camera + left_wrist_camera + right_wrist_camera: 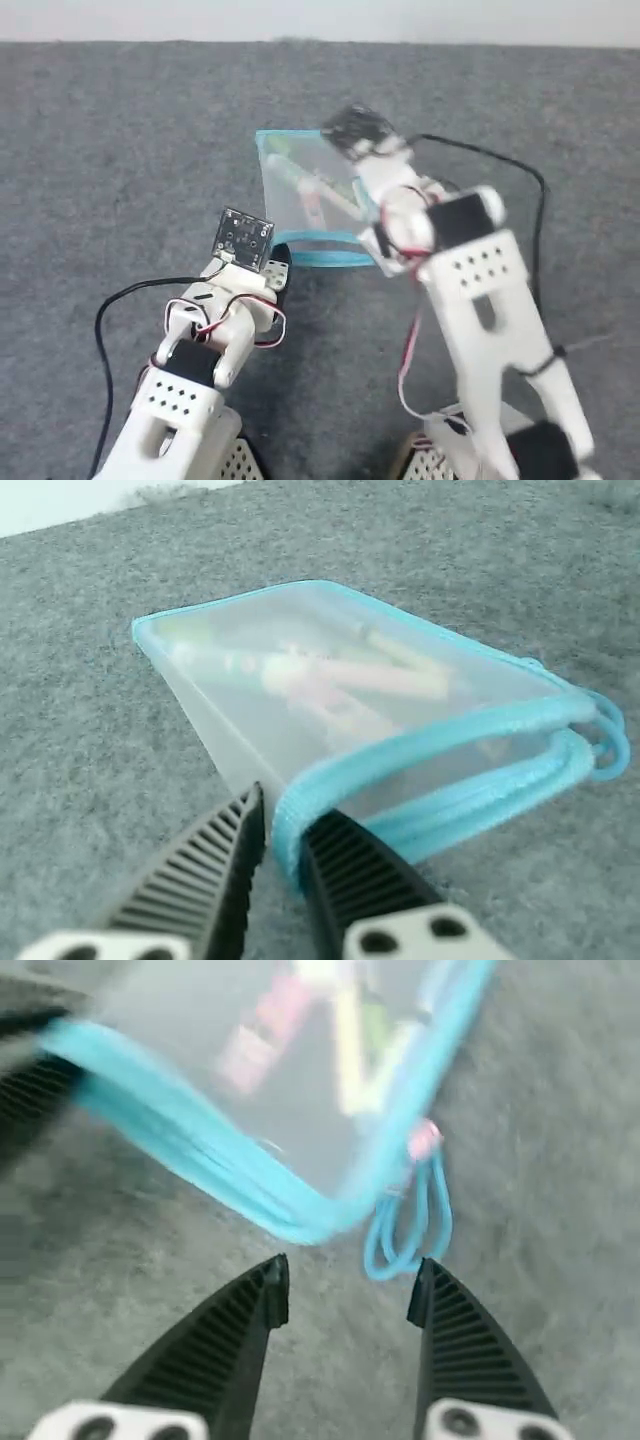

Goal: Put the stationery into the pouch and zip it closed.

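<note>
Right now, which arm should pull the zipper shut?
Right. The right gripper is open just short of the blue loop at one end of the pouch. The left gripper pinches the opposite corner, so it probably serves best as anchor.

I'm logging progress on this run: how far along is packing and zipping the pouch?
Done: the stationery lies inside the pouch. In hand: the left gripper pinches one end of the zip edge, and the right gripper is open just short of the blue pull loop at the other end. Left: grasping the loop and drawing it along; the zip's two lips look apart, so likely unzipped.
</note>
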Controlling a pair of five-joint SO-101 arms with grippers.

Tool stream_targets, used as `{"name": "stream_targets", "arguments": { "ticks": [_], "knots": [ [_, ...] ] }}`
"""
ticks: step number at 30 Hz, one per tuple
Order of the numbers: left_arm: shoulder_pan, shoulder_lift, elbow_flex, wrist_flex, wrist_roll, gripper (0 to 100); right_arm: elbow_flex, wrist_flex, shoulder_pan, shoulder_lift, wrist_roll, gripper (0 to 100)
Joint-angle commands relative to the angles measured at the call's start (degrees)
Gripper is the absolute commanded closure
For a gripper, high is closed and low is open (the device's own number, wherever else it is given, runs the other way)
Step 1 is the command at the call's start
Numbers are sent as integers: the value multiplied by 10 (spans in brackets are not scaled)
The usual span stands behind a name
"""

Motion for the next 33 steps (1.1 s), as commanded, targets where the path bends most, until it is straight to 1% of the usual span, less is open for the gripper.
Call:
{"name": "stream_targets", "arguments": {
  "ticks": [1,4,7,14,23,27,33],
  "knots": [
    [6,-15,-34,-8,-1,987,158,-114,42,-69,11,803],
    [6,-13,-34,-8,-1,987,264,-208,51,-81,11,819],
    [6,-12,-34,-8,-2,987,329,-286,44,-86,11,806],
    [6,-12,-33,-8,-4,987,417,-458,42,-80,15,790],
    [6,-14,-33,-8,-4,987,513,-764,37,-77,15,793],
    [6,-15,-36,-9,-4,987,522,-842,29,-21,15,793],
    [6,-15,-51,-7,-4,987,440,-928,33,146,11,793]
  ]
}}
